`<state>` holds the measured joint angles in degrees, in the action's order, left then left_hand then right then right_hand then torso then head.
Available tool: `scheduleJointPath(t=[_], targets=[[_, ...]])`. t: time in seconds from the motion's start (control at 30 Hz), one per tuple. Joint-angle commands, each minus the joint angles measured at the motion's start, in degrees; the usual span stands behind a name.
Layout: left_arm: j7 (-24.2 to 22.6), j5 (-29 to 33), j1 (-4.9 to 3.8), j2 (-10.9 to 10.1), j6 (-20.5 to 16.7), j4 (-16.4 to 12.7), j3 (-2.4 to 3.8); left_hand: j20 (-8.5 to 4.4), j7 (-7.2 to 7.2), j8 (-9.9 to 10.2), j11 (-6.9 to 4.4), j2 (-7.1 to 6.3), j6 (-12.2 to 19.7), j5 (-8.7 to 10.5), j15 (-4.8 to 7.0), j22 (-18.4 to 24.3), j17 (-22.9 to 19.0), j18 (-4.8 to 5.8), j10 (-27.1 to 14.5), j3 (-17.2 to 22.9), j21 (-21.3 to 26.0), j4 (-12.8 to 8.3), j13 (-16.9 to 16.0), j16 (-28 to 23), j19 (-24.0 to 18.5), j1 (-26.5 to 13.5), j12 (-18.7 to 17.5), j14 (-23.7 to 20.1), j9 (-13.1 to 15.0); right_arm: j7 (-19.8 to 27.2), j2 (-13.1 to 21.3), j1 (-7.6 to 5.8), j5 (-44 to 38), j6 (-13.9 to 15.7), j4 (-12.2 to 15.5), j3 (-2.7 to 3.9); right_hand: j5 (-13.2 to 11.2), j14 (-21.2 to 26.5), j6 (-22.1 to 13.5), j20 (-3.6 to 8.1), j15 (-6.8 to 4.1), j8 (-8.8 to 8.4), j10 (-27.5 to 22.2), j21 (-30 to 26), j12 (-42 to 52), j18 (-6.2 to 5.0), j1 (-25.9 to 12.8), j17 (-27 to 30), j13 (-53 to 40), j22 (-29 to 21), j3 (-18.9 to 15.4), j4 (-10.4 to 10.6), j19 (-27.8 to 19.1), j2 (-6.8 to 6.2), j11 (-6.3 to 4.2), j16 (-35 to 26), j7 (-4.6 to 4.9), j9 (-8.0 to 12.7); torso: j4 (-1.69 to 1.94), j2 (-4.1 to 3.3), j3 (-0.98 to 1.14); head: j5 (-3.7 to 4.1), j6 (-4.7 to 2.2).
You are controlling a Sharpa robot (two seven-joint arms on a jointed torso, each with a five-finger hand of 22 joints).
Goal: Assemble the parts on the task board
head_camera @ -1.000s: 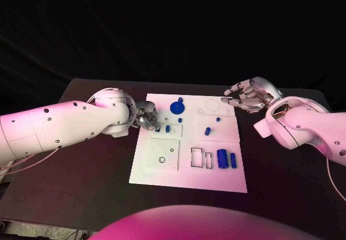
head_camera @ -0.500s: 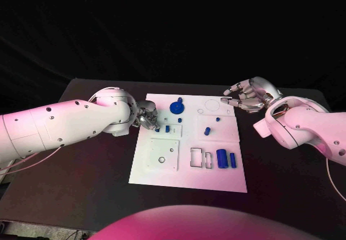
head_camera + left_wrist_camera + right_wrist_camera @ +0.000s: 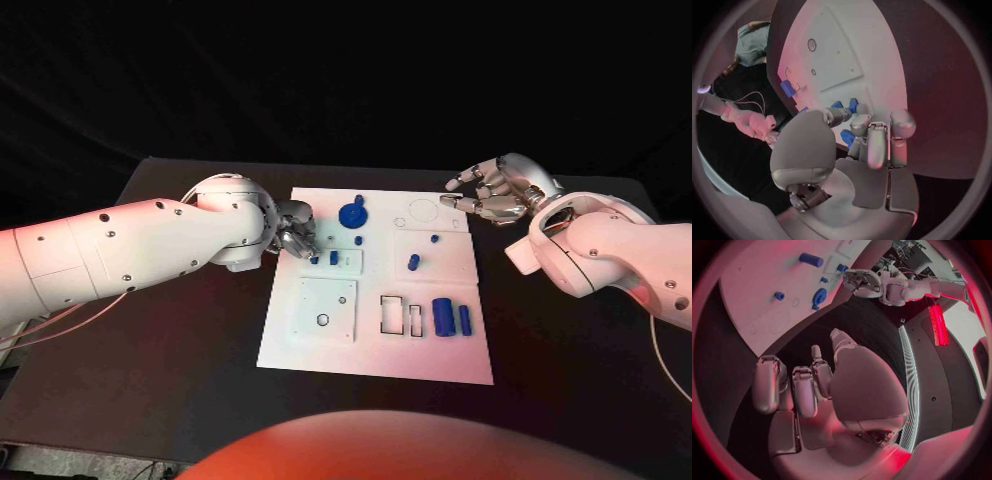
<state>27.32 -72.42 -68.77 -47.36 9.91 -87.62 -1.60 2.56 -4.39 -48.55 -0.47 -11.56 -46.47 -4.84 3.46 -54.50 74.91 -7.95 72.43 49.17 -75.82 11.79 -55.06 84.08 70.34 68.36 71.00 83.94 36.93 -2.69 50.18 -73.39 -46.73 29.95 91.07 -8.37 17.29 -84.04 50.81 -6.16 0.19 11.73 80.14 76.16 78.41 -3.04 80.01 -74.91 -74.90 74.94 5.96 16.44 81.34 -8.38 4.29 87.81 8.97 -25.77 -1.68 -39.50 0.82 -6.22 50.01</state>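
**a:** so what are the left hand point(image 3: 293, 235) fingers doing? from where i'm standing they look bunched up at the left edge of the task board point(image 3: 332, 340).

**b:** yeah, curled in fairly tight, tips down by the two small blue parts point(image 3: 326, 258) near that edge. in the left wrist view the fingertips point(image 3: 859, 122) sit right among little blue pieces point(image 3: 848, 136), one tucked just under the fingers. honestly can't tell if it's actually pinching one or just touching. too cramped in there.

**a:** and the right hand point(image 3: 495, 192)?

**b:** hovering off the board's far right corner, over the black table point(image 3: 188, 330). fingers bent about halfway and a bit apart, nothing in them. the right wrist view shows the fingers point(image 3: 803, 390) loosely curled over dark table, board well beyond them.

**a:** ok and the rest of the blue stuff?

**b:** all on the board. a round blue disc part point(image 3: 352, 214) near the far edge, just beside the left hand. a small blue peg point(image 3: 359, 240) just below it, another short one point(image 3: 414, 262) toward the middle, and a tiny one point(image 3: 436, 239) further right. then two blue cylinders point(image 3: 451, 318) side by side near the right edge, next to some rectangular cutouts point(image 3: 401, 314). there's a square plate with a small hole point(image 3: 327, 309) on the near left part of the board.
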Motion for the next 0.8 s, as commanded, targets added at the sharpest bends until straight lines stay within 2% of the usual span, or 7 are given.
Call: scheduleJointPath(t=[0.03,0.3,0.43,0.57,0.6,0.7,0.8], targets=[[0.08,1.19,0.29,0.47,2.19,-0.14,-0.27,-0.05,0.42,-0.18,0.00,-0.06,0.14,-0.23,0.47,0.07,2.64,1.03,0.17,8.75,-0.22,-8.54,0.04,0.18,0.37,0.30,0.15,2.96,0.00,0.14,-0.04,0.04,-0.56,-0.88,0.03,0.00,-0.01,-4.19,-0.45,0.08,-0.22,0.09,-0.26,-0.27,-0.05,-0.73,-0.36,-7.32,-1.87,4.02,0.39,-0.06,-0.44,-0.23,-0.21,-0.34,-0.07,-0.05,-0.03,0.02,-0.03,-0.01,-0.01],[0.22,2.22,0.28,0.50,2.62,0.17,-0.27,-0.03,0.35,-0.11,0.09,0.10,0.27,-0.04,0.40,0.41,2.61,0.98,0.06,8.98,-0.08,-7.92,0.39,0.16,0.11,-0.36,-0.11,2.95,0.02,0.12,0.01,0.04,-0.56,-0.87,0.04,0.00,-0.01,-4.19,-0.45,0.08,-0.22,0.09,-0.26,-0.27,-0.05,-0.73,-0.36,-7.32,-1.87,4.02,0.39,-0.06,-0.44,-0.23,-0.21,-0.34,-0.07,-0.05,0.07,0.05,-0.06,0.16,-0.01],[0.20,2.79,0.27,0.39,2.12,0.45,-0.28,0.03,0.58,0.08,-0.02,-0.90,0.41,0.12,0.40,0.46,2.66,0.97,0.24,7.71,0.03,-6.93,0.73,0.18,0.02,-2.23,-0.37,2.98,0.04,0.14,0.03,0.04,-0.56,-0.83,0.01,0.00,-0.01,-4.19,-0.45,0.08,-0.22,0.09,-0.26,-0.27,-0.05,-0.73,-0.36,-7.32,-1.87,4.02,0.39,-0.06,-0.44,-0.23,-0.21,-0.34,-0.07,-0.05,0.11,0.05,-0.07,0.12,-0.01],[0.24,3.11,0.27,0.28,1.72,0.72,-0.28,-0.23,1.31,0.62,-0.48,-1.99,-0.04,0.31,0.76,0.71,2.67,0.94,0.46,4.11,0.36,-4.78,0.85,0.17,-0.02,-4.86,-0.50,2.99,-0.25,0.13,0.04,0.04,-0.57,-0.89,-0.01,0.00,-0.01,-4.19,-0.45,0.08,-0.22,0.09,-0.26,-0.27,-0.05,-0.73,-0.36,-7.32,-1.87,4.02,0.39,-0.06,-0.44,-0.23,-0.21,-0.34,-0.07,-0.05,0.09,0.04,-0.09,0.08,-0.01],[0.27,3.17,0.27,0.26,1.65,0.79,-0.28,-0.29,1.30,0.98,-0.51,-2.22,-0.41,0.35,0.79,0.81,2.69,0.96,0.41,2.72,0.47,-3.32,0.86,0.17,0.00,-6.11,-0.54,3.00,-0.53,0.10,0.05,0.04,-0.62,-0.94,-0.01,0.00,-0.02,-4.20,-0.58,0.10,-0.23,0.28,-0.28,-0.35,-0.08,-0.74,-0.44,-7.35,-1.84,4.00,0.47,-0.03,-0.44,-0.30,-0.21,-0.34,-0.07,-0.05,0.09,0.04,-0.09,0.08,-0.01],[0.34,3.37,0.26,0.22,1.43,1.01,-0.28,-0.31,1.20,1.59,-0.44,-1.60,-0.83,0.35,0.76,0.99,2.70,0.95,0.24,1.35,0.64,-0.73,0.99,0.17,0.03,-7.97,-0.67,3.00,-0.95,0.07,0.06,0.04,-0.92,-1.00,0.00,0.00,-0.02,-4.26,-0.60,0.10,-0.23,0.28,-0.26,-0.13,-0.06,-0.68,-0.43,-7.61,-1.87,4.17,0.47,-0.04,-0.30,-0.30,-0.21,-0.26,-0.07,-0.04,0.09,0.04,-0.09,0.18,-0.01],[0.39,3.47,0.24,0.19,0.87,1.24,-0.28,-0.24,1.12,1.91,-0.33,-2.16,-1.30,0.51,0.68,1.13,2.69,0.94,0.16,-1.48,0.80,1.43,1.01,0.15,0.07,-9.69,-0.66,3.00,-1.17,0.06,0.06,0.04,-1.13,-0.98,0.01,0.00,-0.02,-4.24,-0.61,0.10,-0.23,0.28,-0.28,-0.18,-0.07,-0.70,-0.44,-7.52,-1.85,4.14,0.47,-0.04,-0.33,-0.31,-0.21,-0.29,-0.07,-0.04,0.08,0.01,-0.09,0.16,-0.01]])
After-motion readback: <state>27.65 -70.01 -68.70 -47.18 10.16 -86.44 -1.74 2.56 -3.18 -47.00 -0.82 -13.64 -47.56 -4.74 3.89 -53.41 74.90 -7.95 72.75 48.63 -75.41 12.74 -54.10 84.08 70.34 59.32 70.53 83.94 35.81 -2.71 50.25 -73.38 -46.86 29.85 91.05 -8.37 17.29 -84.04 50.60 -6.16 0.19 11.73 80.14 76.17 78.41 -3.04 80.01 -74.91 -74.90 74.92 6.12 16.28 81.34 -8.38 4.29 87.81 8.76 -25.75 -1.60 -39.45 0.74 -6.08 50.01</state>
